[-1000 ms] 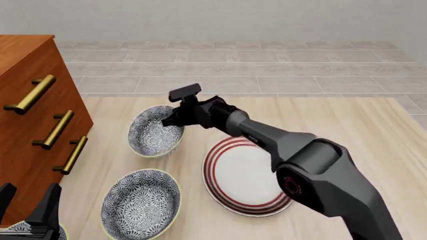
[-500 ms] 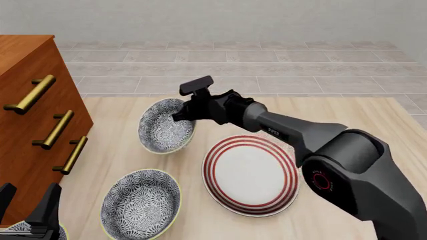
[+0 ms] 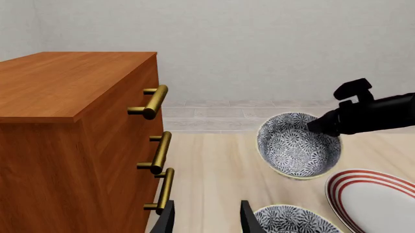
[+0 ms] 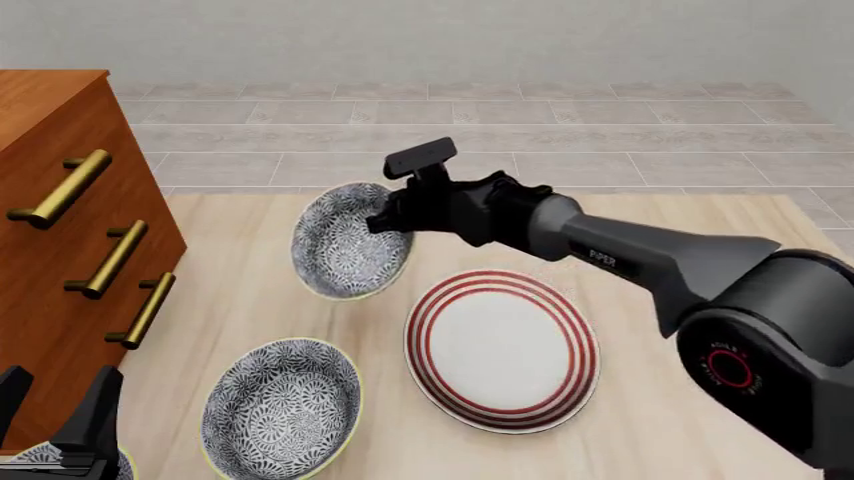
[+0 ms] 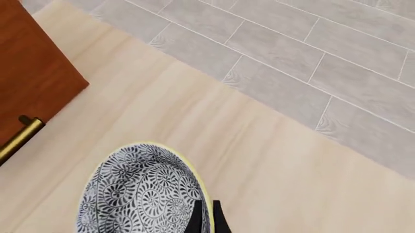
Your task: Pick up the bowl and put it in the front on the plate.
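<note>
The right claw (image 4: 391,219) is clamped on the right-hand rim of the bowl (image 4: 350,241), one thin finger either side of the wall, as the right wrist view shows (the fingers (image 5: 206,217) pinch the cream rim edge-on). Over the last second the bowl has gone from near the worktop (image 4: 694,260), left of centre in the front view, to hanging higher and further right. It has also tipped more steeply. It now sits just above and left of the plate (image 4: 501,348), with its lower edge close to the plate's upper-left rim in the picture. So the lift looks done and the carry toward the plate is under way. The bowl still has to come down and to the right before release.

The bowl is round, so it has no long axis across the rim; its axis through the centre is tilted well off vertical. The mouth faces the camera and a little to the left of the frame, and the base points away toward the far floor.

The left claw (image 3: 204,218) sits in the lower left corner of the front view with its fingers apart and holds nothing. A second patterned bowl (image 4: 282,407) lies on the worktop at lower left. The wooden dresser (image 4: 54,250) stands along the left edge.
</note>
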Motion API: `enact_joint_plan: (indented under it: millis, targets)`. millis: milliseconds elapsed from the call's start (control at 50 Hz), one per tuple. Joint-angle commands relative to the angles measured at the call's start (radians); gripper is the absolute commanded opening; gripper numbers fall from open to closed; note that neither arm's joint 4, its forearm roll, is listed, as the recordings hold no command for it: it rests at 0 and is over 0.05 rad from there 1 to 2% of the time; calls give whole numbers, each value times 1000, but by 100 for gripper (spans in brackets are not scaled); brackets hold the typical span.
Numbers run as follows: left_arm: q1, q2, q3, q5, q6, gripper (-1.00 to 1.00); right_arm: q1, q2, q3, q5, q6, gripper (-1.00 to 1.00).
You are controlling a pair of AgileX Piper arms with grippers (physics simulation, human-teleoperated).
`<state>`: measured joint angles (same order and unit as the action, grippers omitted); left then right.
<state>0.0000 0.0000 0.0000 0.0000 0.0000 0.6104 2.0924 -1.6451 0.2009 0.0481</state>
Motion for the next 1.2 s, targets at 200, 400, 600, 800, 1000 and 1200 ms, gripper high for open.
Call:
enact_joint_plan:
  millis: [200,400,600,800,1000,1200]
  targets:
    - [0,0,0,0,0,100,-21,-173,182,-62,27,-100]
    - [0,0,0,0,0,100,-36,-262,305,-110,53,-100]
    - [0,0,0,0,0,100,-33,-350,422,-154,93,-100]
    - [0,0,0,0,0,100,-67,-420,523,-202,111,-100]
    - [0,0,0,0,0,100,-89,-471,605,-246,88,-100]
    - [0,0,0,0,0,100,-104,-523,686,-280,80,-100]
